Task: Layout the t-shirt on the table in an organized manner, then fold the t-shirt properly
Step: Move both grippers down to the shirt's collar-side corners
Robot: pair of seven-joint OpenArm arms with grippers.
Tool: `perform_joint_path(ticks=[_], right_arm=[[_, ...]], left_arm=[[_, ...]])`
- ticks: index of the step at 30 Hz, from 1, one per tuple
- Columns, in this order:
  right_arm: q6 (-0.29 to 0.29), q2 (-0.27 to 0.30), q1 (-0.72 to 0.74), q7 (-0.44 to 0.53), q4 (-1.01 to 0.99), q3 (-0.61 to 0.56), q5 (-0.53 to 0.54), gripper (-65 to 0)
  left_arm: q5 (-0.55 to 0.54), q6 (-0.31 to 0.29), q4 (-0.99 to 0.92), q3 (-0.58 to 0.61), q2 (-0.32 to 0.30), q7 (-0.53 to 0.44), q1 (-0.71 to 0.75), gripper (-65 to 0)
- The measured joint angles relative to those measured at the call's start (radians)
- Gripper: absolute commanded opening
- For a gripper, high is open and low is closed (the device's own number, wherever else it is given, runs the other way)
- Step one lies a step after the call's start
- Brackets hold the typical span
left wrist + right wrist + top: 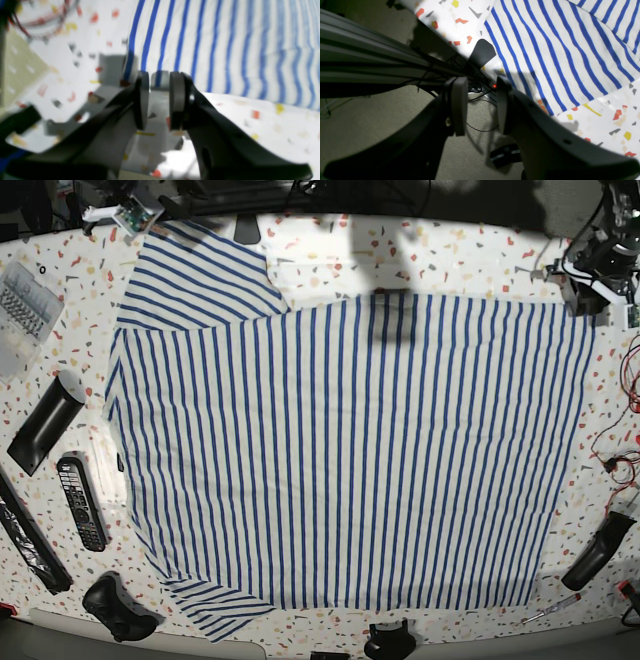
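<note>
The t-shirt point(340, 450), white with thin blue stripes, lies spread flat over most of the table point(440, 255), one sleeve at the far left and one at the near left. At the table's far right, my left gripper point(160, 78) hovers well above the shirt's corner point(136, 62) with its jaws apart; the shirt's edge and tabletop show between the pads. It appears in the base view too, as the left gripper point(598, 272). My right gripper point(480, 85) stands open past the table's edge, floor showing between its fingers, with the t-shirt point(552, 55) just to its right. In the base view the right gripper point(125, 215) sits by the far-left sleeve.
Along the left edge lie a remote control point(80, 502), a black bar point(42, 430), a clear plastic box point(25, 300) and a black controller point(120, 608). On the right are red cables point(622, 450), a black handle point(598, 550) and a screwdriver point(550, 610).
</note>
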Motion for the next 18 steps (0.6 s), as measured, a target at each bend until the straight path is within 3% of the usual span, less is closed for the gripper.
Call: perform_joint_path(ticks=[3,6,13,18], right_arm=[[0.0,-0.002,0.0,0.0,0.0,0.0,0.0,-46.1],[0.0,-0.002,0.0,0.0,0.0,0.0,0.0,-46.1],[0.0,-0.002,0.0,-0.016,0.0,0.0,0.0,-46.1],[0.0,-0.002,0.0,-0.016,0.0,0.0,0.0,-46.1]], left_arm=[[0.003,0.003,-0.055,-0.002,0.0,0.042,-0.039,-44.6],[-0.001,0.001,-0.058,-0.002,0.0,-0.002,-0.046,-38.2],[0.053,0.035,-0.058,-0.014,0.0,-0.038,-0.045,-38.3],[0.042,0.034,-0.058,-0.115,0.002,-0.038,-0.064,-38.3]])
